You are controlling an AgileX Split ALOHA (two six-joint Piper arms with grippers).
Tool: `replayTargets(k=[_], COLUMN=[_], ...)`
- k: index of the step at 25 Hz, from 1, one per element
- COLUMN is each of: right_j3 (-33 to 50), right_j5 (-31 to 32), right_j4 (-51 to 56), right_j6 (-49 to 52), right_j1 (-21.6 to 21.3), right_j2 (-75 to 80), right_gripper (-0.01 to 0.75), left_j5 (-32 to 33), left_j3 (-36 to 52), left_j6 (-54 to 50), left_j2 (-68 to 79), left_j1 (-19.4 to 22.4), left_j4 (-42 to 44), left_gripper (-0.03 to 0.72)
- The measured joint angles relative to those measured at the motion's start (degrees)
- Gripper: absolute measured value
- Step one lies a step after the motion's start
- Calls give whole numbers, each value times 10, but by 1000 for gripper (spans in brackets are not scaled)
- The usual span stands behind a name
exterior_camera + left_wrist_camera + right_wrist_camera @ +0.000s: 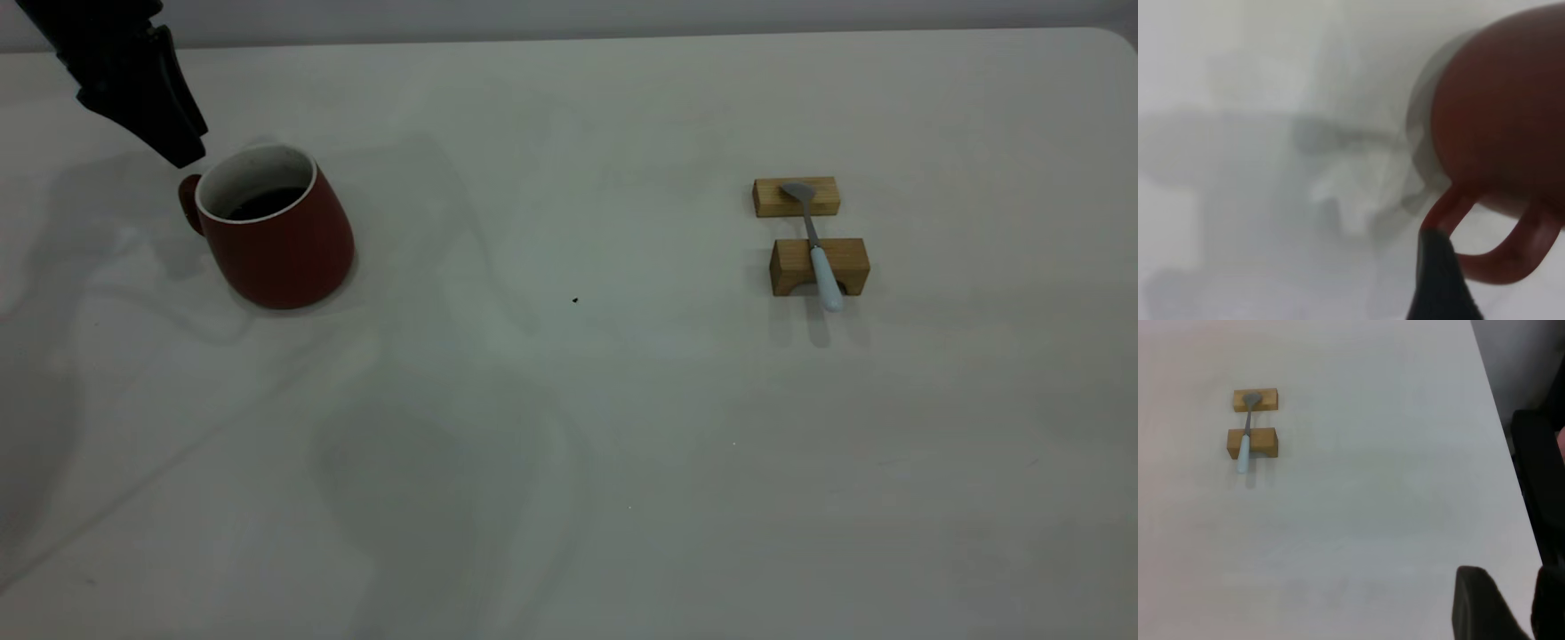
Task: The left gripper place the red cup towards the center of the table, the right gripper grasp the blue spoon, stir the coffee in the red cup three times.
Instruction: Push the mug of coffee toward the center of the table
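The red cup (280,244) stands at the table's (569,444) left, with dark coffee (262,203) inside and its handle (188,203) turned to the far left. My left gripper (182,153) hangs just above and behind that handle. In the left wrist view one black finger (1441,280) sits against the handle (1501,261) below the cup's body (1501,120); the other finger is out of frame, so the jaws stand open. The blue spoon (816,244) lies across two wooden blocks at the right. My right gripper (1511,572) is open and far from the spoon (1245,443), near the table's edge.
The spoon rests on a far wooden block (797,196) and a near arched block (819,266). A tiny dark speck (576,300) lies mid-table. A dark object (1538,473) stands beyond the table's edge in the right wrist view.
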Motion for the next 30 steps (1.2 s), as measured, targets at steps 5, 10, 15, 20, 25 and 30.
replayTargets(k=[5, 10, 15, 20, 25, 30], right_j3=[0, 0, 0, 0, 0, 0], right_j5=[0, 0, 0, 0, 0, 0], right_j4=[0, 0, 0, 0, 0, 0], right_j6=[0, 0, 0, -3, 0, 0], right_j1=[0, 0, 0, 0, 0, 0], right_j2=[0, 0, 0, 0, 0, 0], right_gripper=[237, 237, 237, 237, 237, 237], left_j5=[0, 0, 0, 0, 0, 0], left_j3=[-1, -1, -1, -1, -1, 7], left_j6=[52, 133, 223, 247, 242, 236], left_j2=[0, 0, 0, 0, 0, 0], left_j1=[0, 0, -10, -26, -35, -38], left_j4=[12, 18, 24, 27, 61, 65], left_gripper=[521, 521, 521, 521, 521, 521])
